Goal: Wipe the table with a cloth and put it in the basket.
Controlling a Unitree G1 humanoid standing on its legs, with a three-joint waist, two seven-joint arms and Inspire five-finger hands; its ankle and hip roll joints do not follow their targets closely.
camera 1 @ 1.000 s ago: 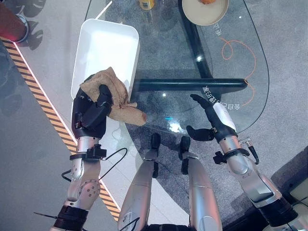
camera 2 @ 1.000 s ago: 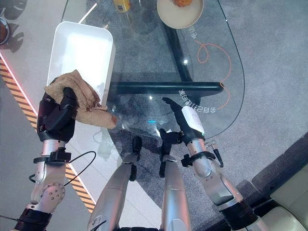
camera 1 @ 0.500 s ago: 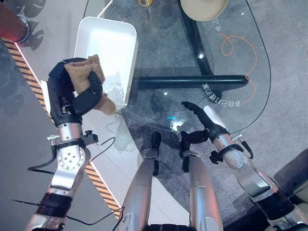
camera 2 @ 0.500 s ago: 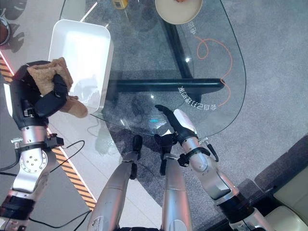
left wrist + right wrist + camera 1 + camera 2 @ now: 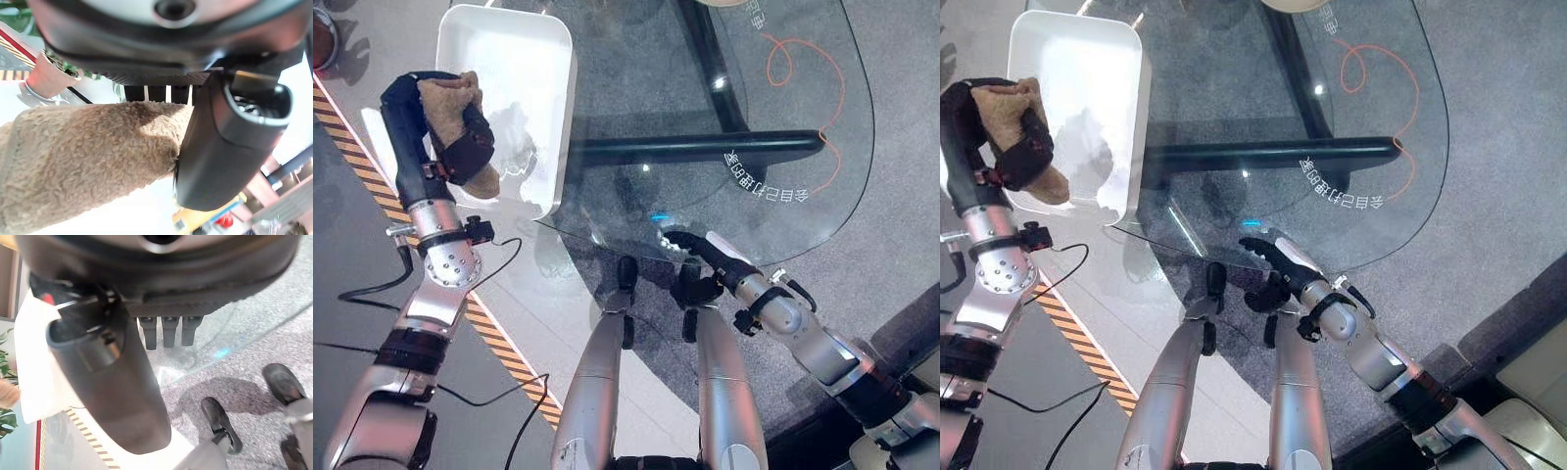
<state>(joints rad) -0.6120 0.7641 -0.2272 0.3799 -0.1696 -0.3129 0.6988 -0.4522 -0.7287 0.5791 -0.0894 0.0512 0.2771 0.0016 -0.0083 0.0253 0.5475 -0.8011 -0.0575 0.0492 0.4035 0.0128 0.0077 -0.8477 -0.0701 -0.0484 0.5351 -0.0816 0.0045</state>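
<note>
One tan cloth (image 5: pixel 450 103) sat bunched in the left hand (image 5: pixel 460 147), fingers curled tight round it, raised beside the outer edge of the white basket (image 5: pixel 524 59). The right hand (image 5: pixel 700 250) hung at the glass table's (image 5: pixel 783 117) near edge, fingers loosely spread, holding nothing.

There is one table (image 5: pixel 636 59) with a glass top. One white basket (image 5: pixel 509 69) sits at its left side. One tan cloth (image 5: pixel 445 98) is there, bunched up. Two robot hands show: the left robot hand (image 5: pixel 460 147) beside the basket, and the right robot hand (image 5: pixel 705 257) at the table's near edge.
</note>
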